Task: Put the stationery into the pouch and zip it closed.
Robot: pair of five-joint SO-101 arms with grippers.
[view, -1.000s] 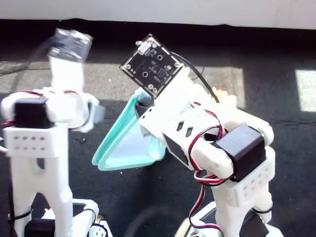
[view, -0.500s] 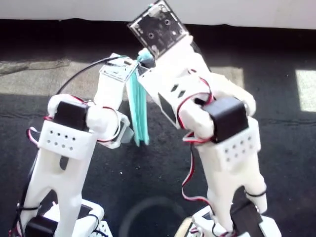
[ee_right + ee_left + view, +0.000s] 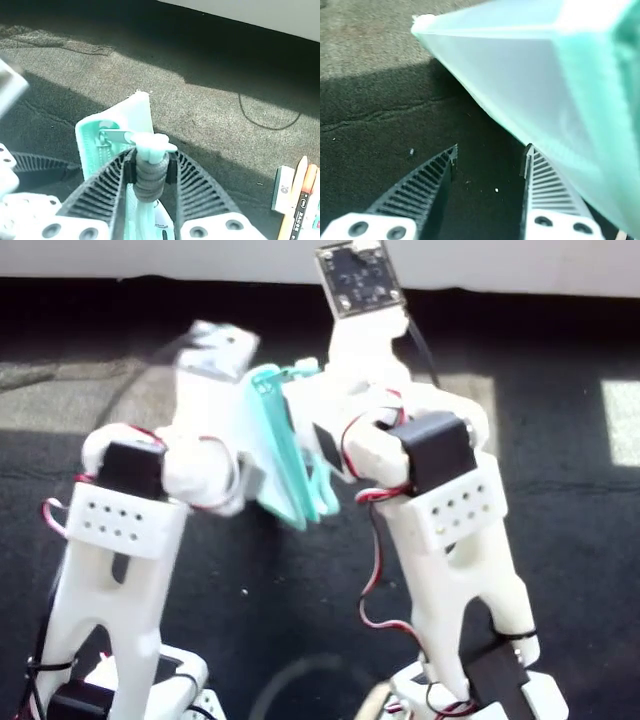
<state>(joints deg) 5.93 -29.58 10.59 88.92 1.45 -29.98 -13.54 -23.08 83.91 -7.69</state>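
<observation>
One pouch (image 3: 127, 117): right claw (image 3: 150, 160) grips its zipper end; left claw (image 3: 491, 150) open, just beside it.

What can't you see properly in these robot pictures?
- The stationery: in the right wrist view it is cut off by the picture's edge, so it cannot be counted.
- Inside the pouch: the high view shows it edge-on between the arms, and its own walls hide what it holds.
- The zip: in the left wrist view the pouch is too close and blurred, just beyond the open left gripper.

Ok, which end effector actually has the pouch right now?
The right end effector: it is clamped on the teal pouch at its zipper end. The left end effector is open, with the pouch beside it.
</observation>
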